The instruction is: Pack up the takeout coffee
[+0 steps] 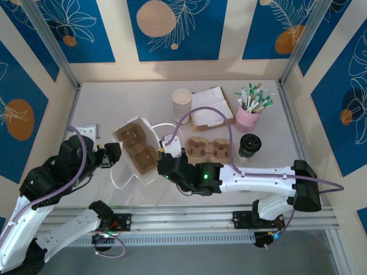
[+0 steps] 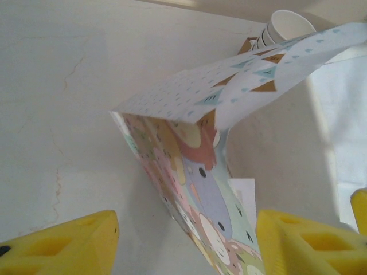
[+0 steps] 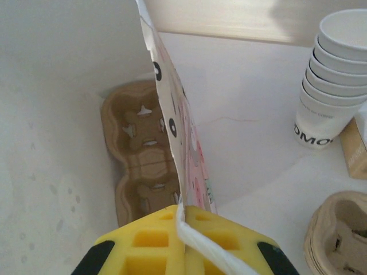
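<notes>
A patterned paper bag (image 1: 143,176) lies open on the table with a brown cup carrier (image 1: 137,146) inside it. My right gripper (image 1: 163,152) is shut on the bag's rim (image 3: 172,109) and its white handle (image 3: 198,246), with the carrier (image 3: 140,166) visible down inside. My left gripper (image 1: 114,154) is at the bag's other side. Its yellow fingers (image 2: 63,243) stand open astride the bag's patterned wall (image 2: 200,189), apart from it on both sides. A lidded takeout coffee cup (image 1: 250,145) stands to the right, beside a second carrier (image 1: 209,150).
A stack of white paper cups (image 1: 182,102) stands behind the bag and is also in the right wrist view (image 3: 332,80). Napkins in a brown holder (image 1: 211,109) and a pink cup of stirrers (image 1: 249,112) sit at the back right. Walls enclose the table.
</notes>
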You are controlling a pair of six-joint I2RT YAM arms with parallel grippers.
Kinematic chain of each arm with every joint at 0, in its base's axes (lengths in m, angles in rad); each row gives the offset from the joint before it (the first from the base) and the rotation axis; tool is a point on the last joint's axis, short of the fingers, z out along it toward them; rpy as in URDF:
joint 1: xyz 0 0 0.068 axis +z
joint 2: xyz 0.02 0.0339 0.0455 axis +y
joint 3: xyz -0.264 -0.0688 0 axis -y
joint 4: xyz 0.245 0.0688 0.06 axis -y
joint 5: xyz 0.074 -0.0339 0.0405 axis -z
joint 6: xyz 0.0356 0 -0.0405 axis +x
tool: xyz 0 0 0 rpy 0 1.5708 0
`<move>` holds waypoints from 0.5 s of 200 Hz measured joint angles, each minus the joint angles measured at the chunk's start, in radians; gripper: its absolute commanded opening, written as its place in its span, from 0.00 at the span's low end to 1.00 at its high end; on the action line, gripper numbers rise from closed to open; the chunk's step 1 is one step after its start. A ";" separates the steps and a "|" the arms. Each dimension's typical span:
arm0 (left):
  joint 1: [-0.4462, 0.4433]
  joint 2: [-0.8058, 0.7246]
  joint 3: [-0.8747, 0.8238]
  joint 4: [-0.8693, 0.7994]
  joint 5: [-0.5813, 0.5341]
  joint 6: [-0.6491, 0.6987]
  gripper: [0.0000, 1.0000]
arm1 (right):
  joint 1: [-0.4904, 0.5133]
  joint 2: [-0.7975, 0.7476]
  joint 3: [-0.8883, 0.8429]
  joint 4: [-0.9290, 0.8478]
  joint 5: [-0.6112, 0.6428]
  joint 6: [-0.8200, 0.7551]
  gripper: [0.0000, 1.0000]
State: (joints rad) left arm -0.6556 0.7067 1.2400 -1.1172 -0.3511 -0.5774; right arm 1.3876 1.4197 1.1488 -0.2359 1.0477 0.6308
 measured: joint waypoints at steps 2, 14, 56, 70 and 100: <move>0.000 0.000 0.000 -0.001 -0.001 -0.001 0.54 | 0.002 0.000 0.000 -0.004 0.003 0.004 0.00; 0.000 -0.004 -0.001 -0.003 0.003 0.002 0.48 | 0.012 0.000 0.001 -0.024 0.025 0.019 0.00; 0.000 -0.031 -0.015 0.001 0.037 0.001 0.33 | 0.020 0.000 0.014 -0.068 0.052 0.052 0.00; 0.001 -0.035 -0.016 0.003 0.054 0.004 0.27 | 0.015 0.000 0.014 -0.066 0.047 0.050 0.00; 0.001 -0.045 -0.026 0.017 0.093 0.021 0.19 | 0.010 0.000 0.016 -0.043 0.016 0.024 0.00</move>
State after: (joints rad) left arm -0.6548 0.6621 1.2144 -1.1004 -0.2581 -0.5560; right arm 1.3972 1.4200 1.1648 -0.2787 1.0641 0.6544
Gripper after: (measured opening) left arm 0.242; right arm 0.070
